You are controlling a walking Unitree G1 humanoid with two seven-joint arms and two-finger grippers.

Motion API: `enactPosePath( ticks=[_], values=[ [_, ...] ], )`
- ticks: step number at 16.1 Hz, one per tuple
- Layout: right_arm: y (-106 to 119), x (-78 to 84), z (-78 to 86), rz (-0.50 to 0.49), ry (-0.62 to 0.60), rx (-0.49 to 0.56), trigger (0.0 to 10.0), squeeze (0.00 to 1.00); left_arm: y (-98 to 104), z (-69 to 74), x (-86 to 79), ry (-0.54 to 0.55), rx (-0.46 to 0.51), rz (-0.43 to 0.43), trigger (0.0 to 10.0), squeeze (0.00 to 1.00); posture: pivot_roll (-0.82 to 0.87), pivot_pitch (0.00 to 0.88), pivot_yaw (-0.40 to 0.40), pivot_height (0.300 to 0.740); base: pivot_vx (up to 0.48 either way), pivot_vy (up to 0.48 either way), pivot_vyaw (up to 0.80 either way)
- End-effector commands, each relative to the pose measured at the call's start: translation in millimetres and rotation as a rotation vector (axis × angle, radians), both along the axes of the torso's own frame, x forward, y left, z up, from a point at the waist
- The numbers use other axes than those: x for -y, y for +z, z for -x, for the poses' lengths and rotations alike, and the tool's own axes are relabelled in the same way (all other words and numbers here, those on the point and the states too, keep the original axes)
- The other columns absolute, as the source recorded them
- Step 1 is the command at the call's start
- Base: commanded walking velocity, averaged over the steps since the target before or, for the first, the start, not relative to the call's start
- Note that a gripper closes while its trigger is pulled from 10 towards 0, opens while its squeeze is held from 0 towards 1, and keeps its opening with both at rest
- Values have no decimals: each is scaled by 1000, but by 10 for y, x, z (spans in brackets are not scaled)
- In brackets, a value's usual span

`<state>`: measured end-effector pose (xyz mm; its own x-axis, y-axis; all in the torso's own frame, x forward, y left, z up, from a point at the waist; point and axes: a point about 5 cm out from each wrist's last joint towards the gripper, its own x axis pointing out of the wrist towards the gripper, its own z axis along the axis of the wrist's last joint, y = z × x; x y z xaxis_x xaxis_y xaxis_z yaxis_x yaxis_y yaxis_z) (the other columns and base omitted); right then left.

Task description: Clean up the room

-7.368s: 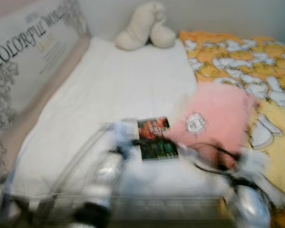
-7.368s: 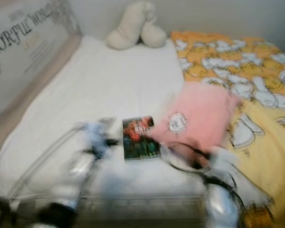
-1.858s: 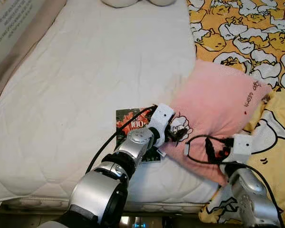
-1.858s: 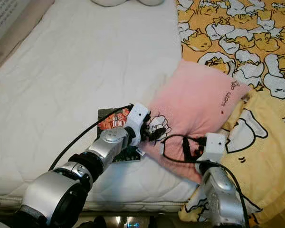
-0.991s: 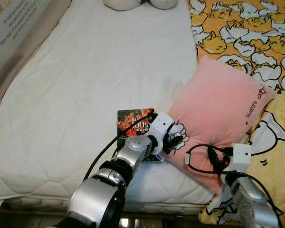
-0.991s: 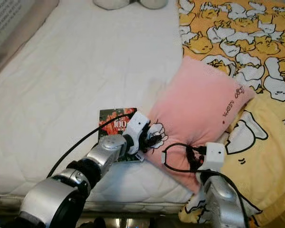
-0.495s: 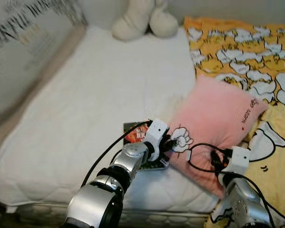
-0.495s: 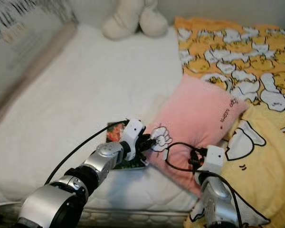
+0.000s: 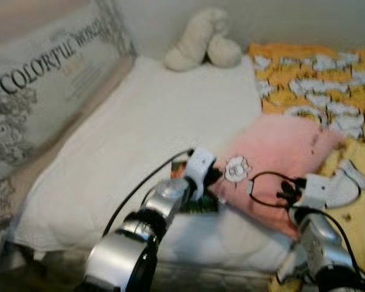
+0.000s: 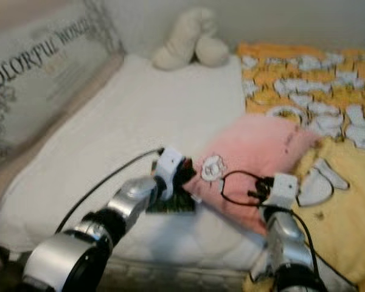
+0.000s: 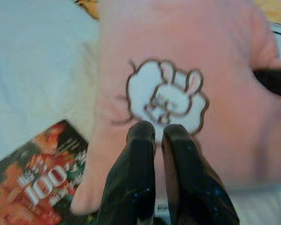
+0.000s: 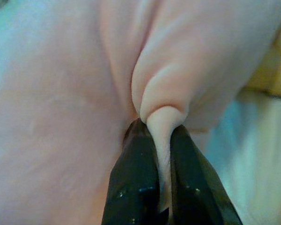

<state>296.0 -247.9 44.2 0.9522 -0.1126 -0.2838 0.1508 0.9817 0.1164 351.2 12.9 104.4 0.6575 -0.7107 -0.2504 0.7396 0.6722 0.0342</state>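
Observation:
A pink pillow (image 9: 274, 152) with a white bunny patch (image 11: 167, 96) lies on the bed, partly over the yellow blanket. My left gripper (image 11: 158, 131) is shut, empty, over the pillow's fabric just beneath the bunny patch, at the pillow's near left corner (image 9: 222, 179). My right gripper (image 12: 160, 131) is shut on a raised fold of the pillow's near edge (image 9: 280, 207). A dark book with red print (image 11: 37, 183) lies flat on the mattress under the left wrist, and the pillow's corner overlaps it.
The white mattress (image 9: 140, 121) stretches to the left and back. A cream plush toy (image 9: 204, 39) sits at the head by the wall. A yellow duck-print blanket (image 9: 316, 79) covers the right side. A large cushion printed with grey lettering (image 9: 48, 91) leans along the left.
The whole view has tilted up and blurred, so the camera moved. Only my right gripper keeps its hold on the pink pillow. In the oldest frames the arms were still swinging in over the bed.

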Motion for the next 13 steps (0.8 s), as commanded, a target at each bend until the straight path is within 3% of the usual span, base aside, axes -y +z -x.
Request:
enactPosePath(
  ticks=[1, 2, 3, 5, 8, 10, 11, 12, 13],
  values=[
    [-34, -36, 26, 51, 45, -22, 0, 0, 72, -50, -60, 19, 49, 4, 10000, 0, -52, 0, 86, 732, 0, 0, 0],
    [-47, -1, 77, 137, 97, -44, 0, 0, 96, -66, -121, 25, 74, 27, 10000, 0, -49, 0, 82, 732, 0, 0, 0],
    [-8, 135, 135, 215, 132, -60, 0, 0, 116, -76, -191, 39, 104, 51, 10000, 0, -44, 0, 73, 732, 0, 0, 0],
    [248, 542, 203, 361, 139, -48, 0, 0, 160, -87, -263, 58, 136, 101, 10000, 0, -39, 0, 60, 732, 0, 0, 0],
    [669, 1049, 261, 556, 135, -64, 0, 0, 54, -10, -257, 31, 135, 81, 10000, 0, -40, 0, 53, 732, 0, 0, 0],
    [749, 1205, 259, 616, 113, -102, 0, 0, -35, 46, -207, 25, 92, 85, 10000, 0, -49, 0, 53, 732, 0, 0, 0],
    [746, 1213, 252, 634, 122, -125, 0, 0, -56, 68, -177, 20, 89, 85, 10000, 0, -52, 0, 51, 732, 0, 0, 0],
    [620, 1193, 272, 635, 120, -195, 667, 0, -90, 97, -143, 11, 79, 76, 10000, 0, -52, 0, 49, 732, 0, 0, 0],
    [472, 1154, 311, 616, 98, -233, 10000, 0, -105, 111, -128, 8, 78, 70, 10000, 0, -54, 0, 47, 732, 0, 0, 0]
  ],
)
